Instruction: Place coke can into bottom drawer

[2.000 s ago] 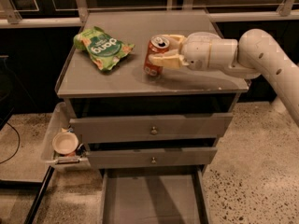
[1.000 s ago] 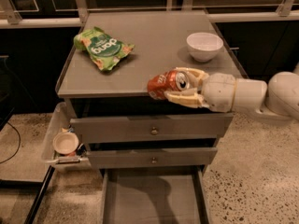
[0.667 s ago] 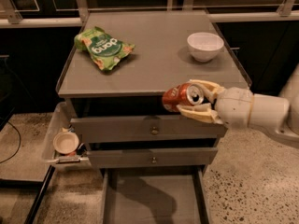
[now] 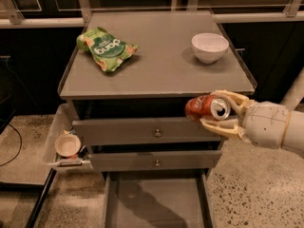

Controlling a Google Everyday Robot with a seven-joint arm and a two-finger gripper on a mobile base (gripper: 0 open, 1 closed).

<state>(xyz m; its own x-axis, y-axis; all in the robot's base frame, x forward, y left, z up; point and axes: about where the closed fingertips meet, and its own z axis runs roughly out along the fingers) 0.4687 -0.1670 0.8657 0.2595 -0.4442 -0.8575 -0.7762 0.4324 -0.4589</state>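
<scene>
The coke can [image 4: 205,108] is red-orange with a silver top and lies tilted on its side in my gripper [image 4: 216,109]. The gripper is shut on the can, one cream finger above it and one below. It hangs in the air in front of the cabinet's upper drawer front, at the right, below the cabinet top's front edge. The bottom drawer [image 4: 154,203] is pulled open, a wide grey tray with a bare floor, below and left of the can.
On the cabinet top [image 4: 156,65] lie a green bag [image 4: 105,48] at the back left and a white bowl [image 4: 209,47] at the back right. Two shut drawer fronts with brass knobs [image 4: 157,133] sit above the open drawer. A side bin holds a small bowl [image 4: 67,145].
My gripper has carried the can off the cabinet top, forward and down to the right, so that it now hangs in front of the upper drawer. The white bowl has come into view.
</scene>
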